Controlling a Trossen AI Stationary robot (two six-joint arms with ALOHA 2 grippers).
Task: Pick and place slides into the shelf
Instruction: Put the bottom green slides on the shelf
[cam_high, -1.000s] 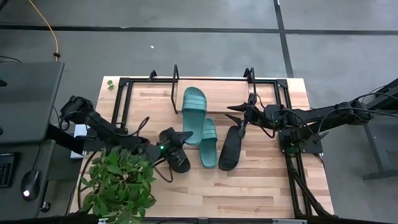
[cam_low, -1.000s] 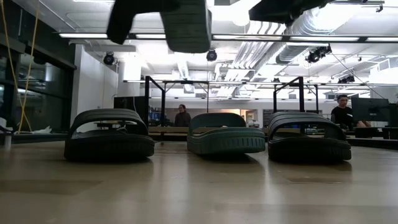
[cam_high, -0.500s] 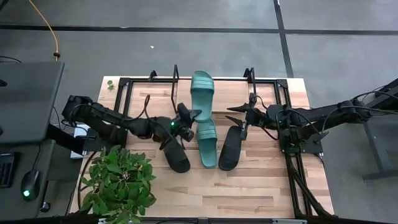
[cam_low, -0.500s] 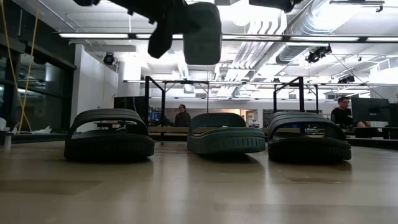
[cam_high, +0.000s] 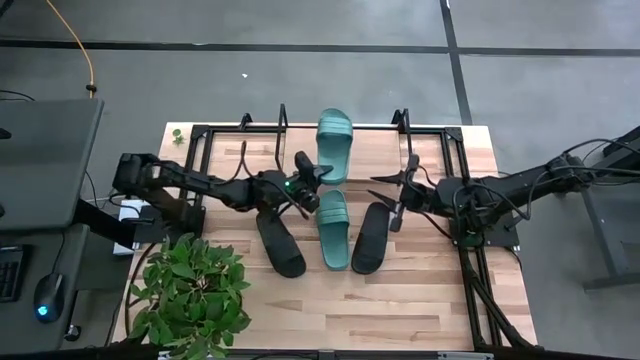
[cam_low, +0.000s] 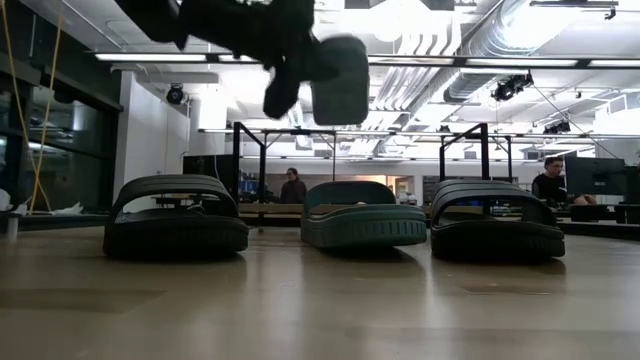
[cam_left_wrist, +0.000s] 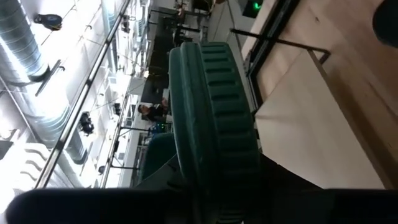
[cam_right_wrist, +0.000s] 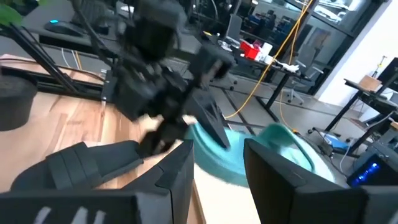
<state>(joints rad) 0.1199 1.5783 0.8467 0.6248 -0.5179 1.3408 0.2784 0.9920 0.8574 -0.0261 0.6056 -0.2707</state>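
My left gripper (cam_high: 308, 186) is shut on a teal slide (cam_high: 335, 143), held in the air over the shelf (cam_high: 282, 132) at the table's far side. In the low view this slide (cam_low: 340, 80) hangs high above the others. The second teal slide (cam_high: 334, 228) lies sole-down between two black slides (cam_high: 280, 242) (cam_high: 367, 238). My right gripper (cam_high: 388, 198) hovers open over the far end of the right black slide. In the right wrist view its open fingers (cam_right_wrist: 180, 168) frame the left gripper (cam_right_wrist: 168, 102) and the carried slide (cam_right_wrist: 273, 146). My left gripper holds the teal slide by its near end (cam_high: 326, 178), coming level from the table's left. The slide is lifted clear and reaches away from the fingers toward the far edge. In the left wrist view its ribbed edge (cam_left_wrist: 214, 118) runs straight out; the gripper body hides the contact.
A potted plant (cam_high: 195, 295) stands at the table's near left corner. Black metal frames (cam_high: 460, 230) run along the table's right side, with more by the left edge (cam_high: 195, 165). People sit at desks in the room behind (cam_low: 293, 187).
My left gripper has carried the teal slide from above the middle of the table toward the far edge and a little to the right, so it now reaches over the shelf. The three slides on the table have stayed put.
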